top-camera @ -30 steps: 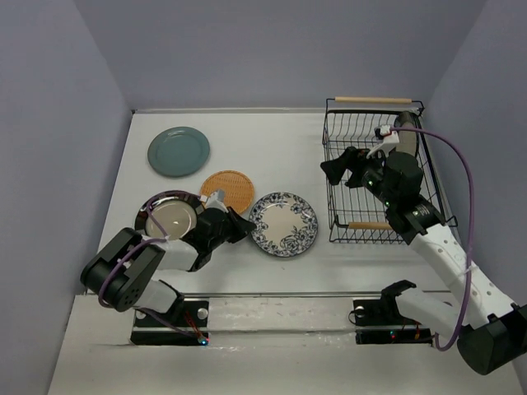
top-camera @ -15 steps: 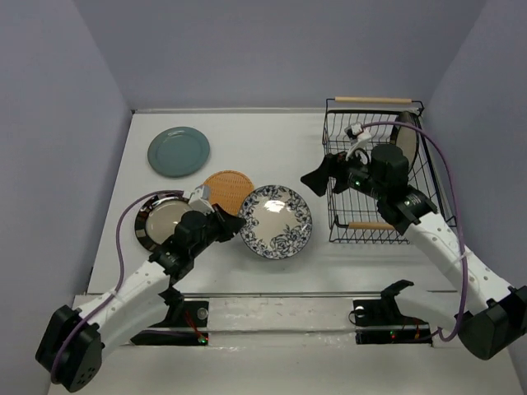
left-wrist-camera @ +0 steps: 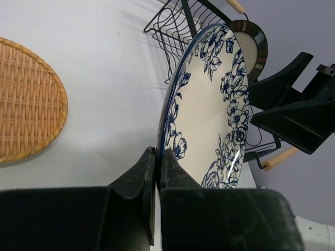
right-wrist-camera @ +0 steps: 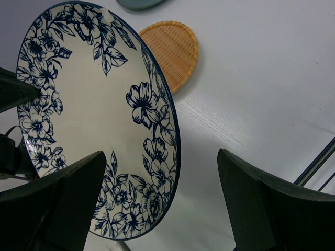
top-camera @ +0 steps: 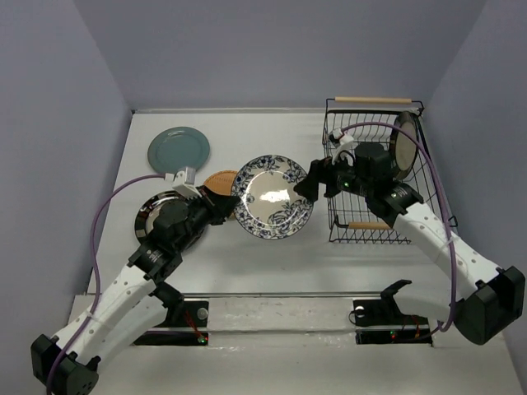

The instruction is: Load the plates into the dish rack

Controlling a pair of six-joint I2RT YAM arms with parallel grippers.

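My left jaws are pressed together on the rim of the blue floral plate, pinching the edge that faces away from the dish rack. They hold the plate tilted up off the counter. My right jaws stand spread wide on the rack side of that plate, one finger to each side of its rim. I cannot tell whether they touch it. One striped-rimmed plate stands on edge inside the rack, at its far right. Left of the rack, beyond the floral plate, the woven plate, the second striped-rimmed plate and the teal plate lie flat on the counter.
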